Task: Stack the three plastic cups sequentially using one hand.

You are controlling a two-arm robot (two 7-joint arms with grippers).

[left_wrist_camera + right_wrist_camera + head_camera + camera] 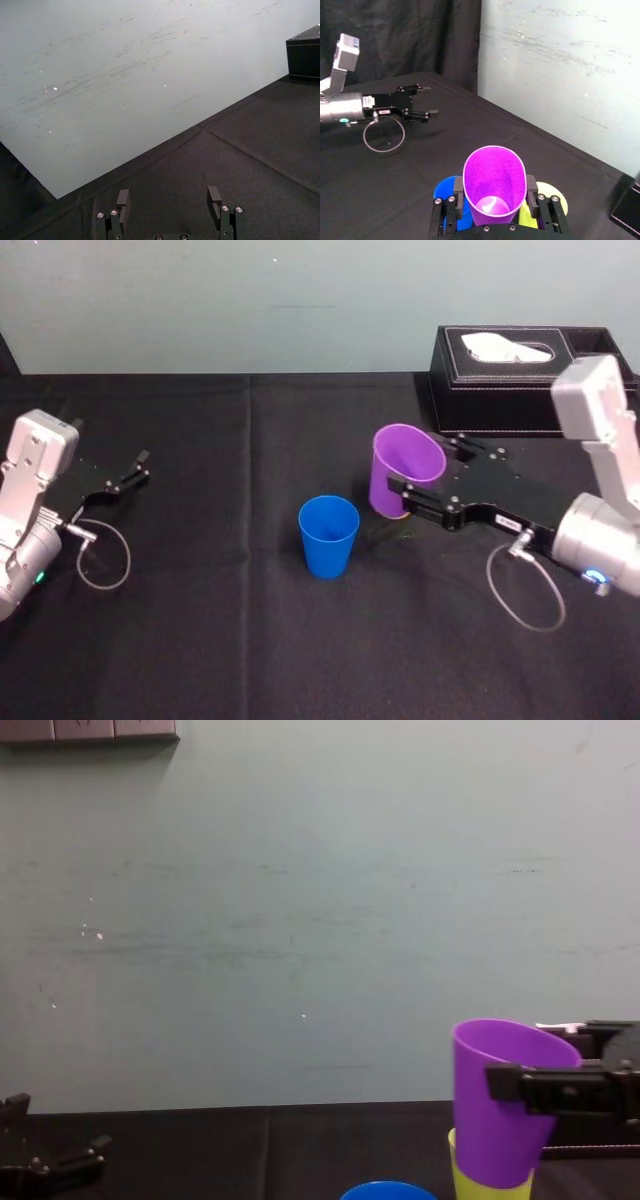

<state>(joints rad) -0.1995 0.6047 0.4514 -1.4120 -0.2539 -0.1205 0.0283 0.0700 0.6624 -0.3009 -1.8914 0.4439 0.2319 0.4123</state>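
Table (pixel 220 620) lies open left of blue cup (pixel 328 536); tissue box (pixel 520 365) behind.

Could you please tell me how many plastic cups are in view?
3: the purple cup tilted in the right claw, the yellow-green cup just beneath it, the blue cup standing apart.

A: Cups, counted?
B: Three in all: one blue cup (pixel 328 535), one purple cup (pixel 384 485), one yellow-green cup (pixel 550 190).
A: One of each colour, then. Grippers?
B: Two: the left gripper (pixel 140 466) and the right gripper (pixel 420 462).
A: Tissue boxes?
B: Just one tissue box (pixel 520 380), black, with one white tissue (pixel 505 345) poking out the top.
A: Tables?
B: One table (pixel 250 640), covered in black cloth.
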